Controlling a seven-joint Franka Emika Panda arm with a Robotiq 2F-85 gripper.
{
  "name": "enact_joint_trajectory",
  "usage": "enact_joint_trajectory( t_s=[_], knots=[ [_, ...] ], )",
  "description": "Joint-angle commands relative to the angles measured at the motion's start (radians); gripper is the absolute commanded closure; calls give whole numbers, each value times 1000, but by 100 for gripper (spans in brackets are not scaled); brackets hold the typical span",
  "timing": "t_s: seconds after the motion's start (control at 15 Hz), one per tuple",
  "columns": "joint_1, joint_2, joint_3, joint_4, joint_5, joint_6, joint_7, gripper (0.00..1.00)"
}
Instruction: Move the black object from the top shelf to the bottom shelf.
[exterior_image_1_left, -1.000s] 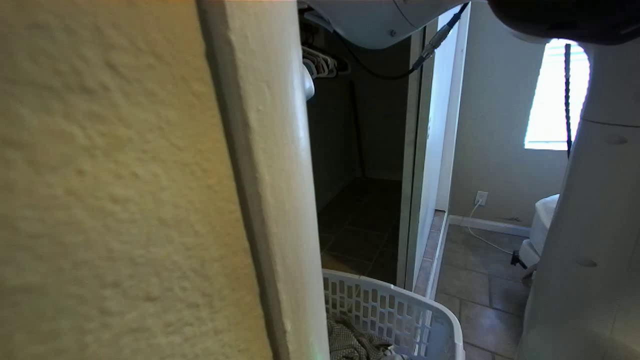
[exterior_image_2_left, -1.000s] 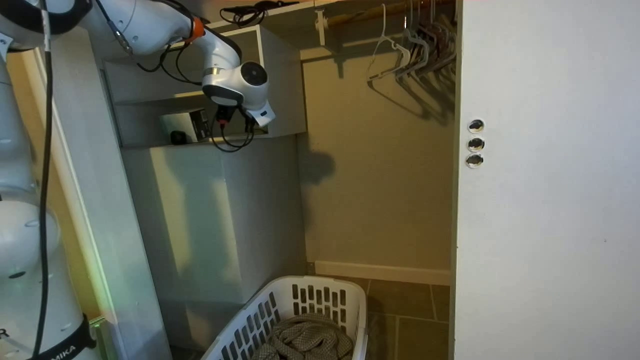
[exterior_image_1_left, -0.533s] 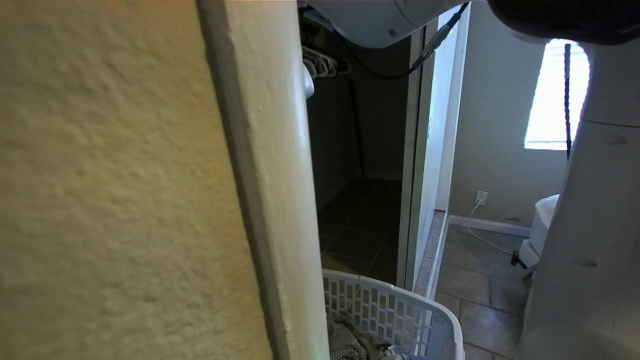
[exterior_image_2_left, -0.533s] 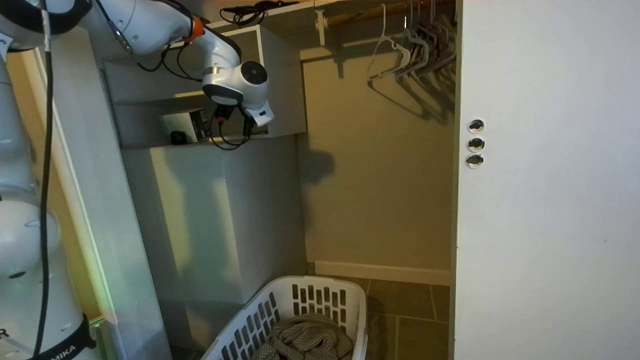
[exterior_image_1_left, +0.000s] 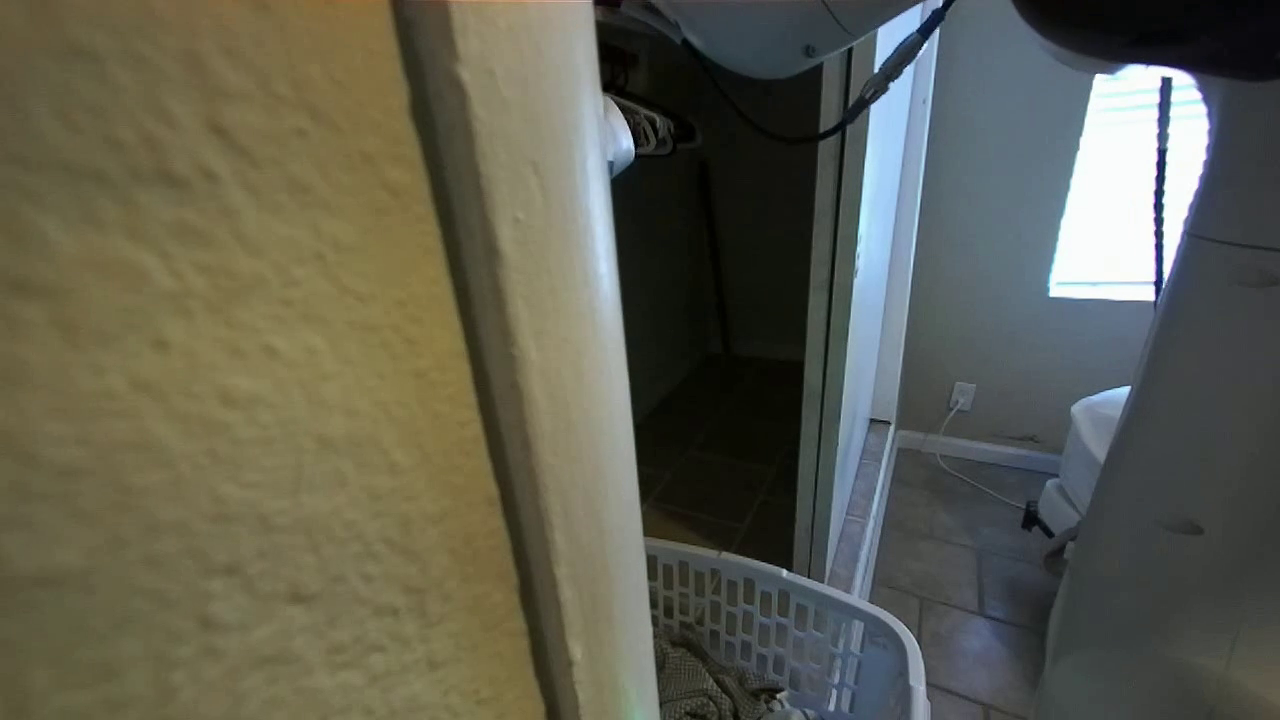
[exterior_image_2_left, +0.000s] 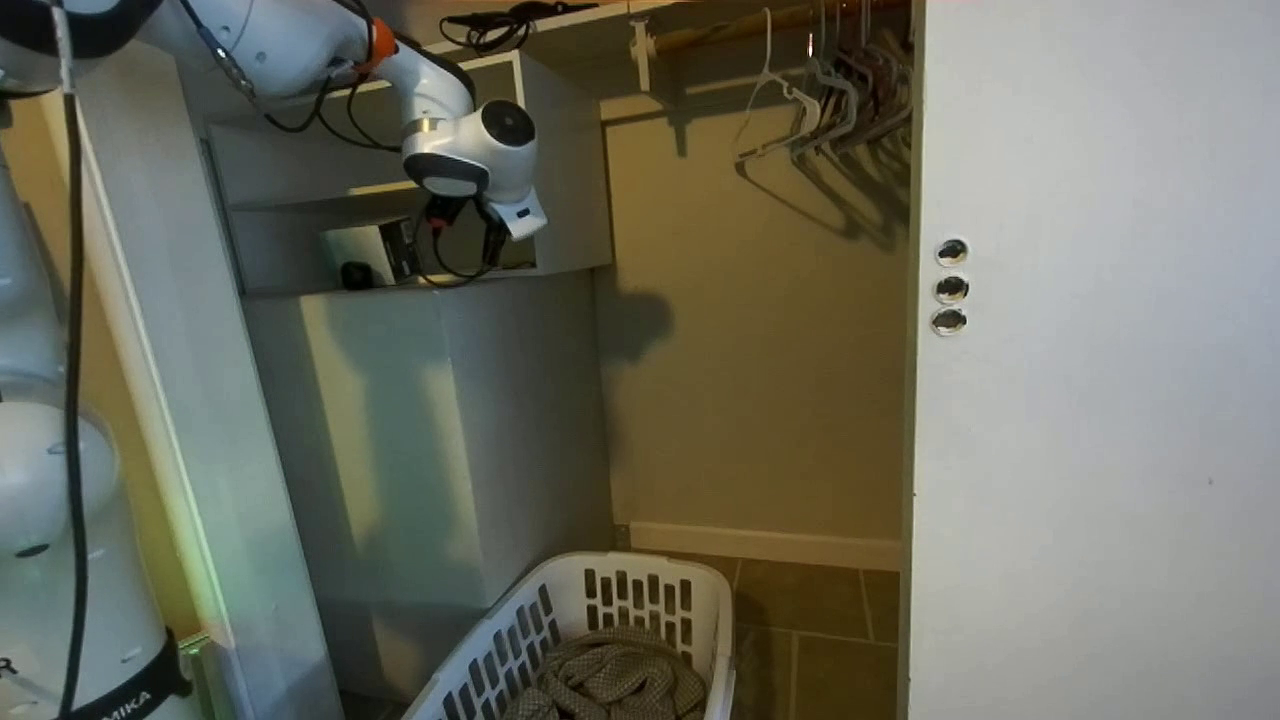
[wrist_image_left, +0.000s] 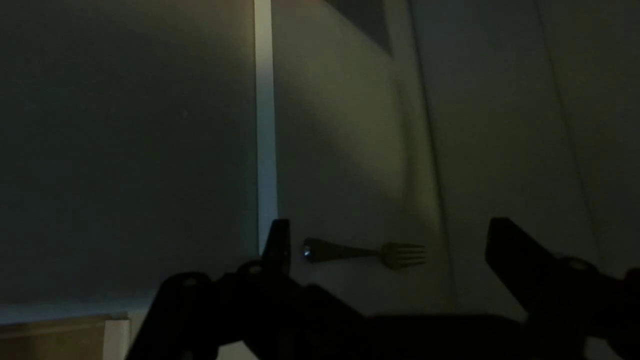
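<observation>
In the wrist view a dark fork (wrist_image_left: 345, 251) lies flat on a pale shelf (wrist_image_left: 340, 130), its tines towards the right. Whether this is the black object, I cannot tell. My gripper (wrist_image_left: 390, 222) stands wide open over it, with the left finger (wrist_image_left: 279, 245) near the handle's end and the right finger (wrist_image_left: 510, 250) well beyond the tines. No contact shows. In an exterior view the hand (exterior_image_2_left: 520, 215) is at the lower shelf (exterior_image_2_left: 300, 292); its fingers are hard to make out. A small black thing (exterior_image_2_left: 356, 275) sits on that shelf, and black cable (exterior_image_2_left: 490, 35) lies on the topmost shelf.
A box (exterior_image_2_left: 350, 247) stands on the lower shelf beside the hand. The shelf unit's side panel (exterior_image_2_left: 565, 170) borders it, with hangers (exterior_image_2_left: 825, 100) farther right. A laundry basket (exterior_image_2_left: 720, 620) stands on the floor below. A shelf edge (wrist_image_left: 266, 125) runs past the left finger.
In an exterior view the hand has risen a little, and the upper arm links have shifted slightly left and up. The box, small black thing, cable and basket stay where they were.
</observation>
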Motion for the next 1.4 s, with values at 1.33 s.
enact_joint_trajectory(
  t_s=[1.33],
  knots=[
    [-69, -425, 1, -242, -452, -22, 188, 0]
  ],
)
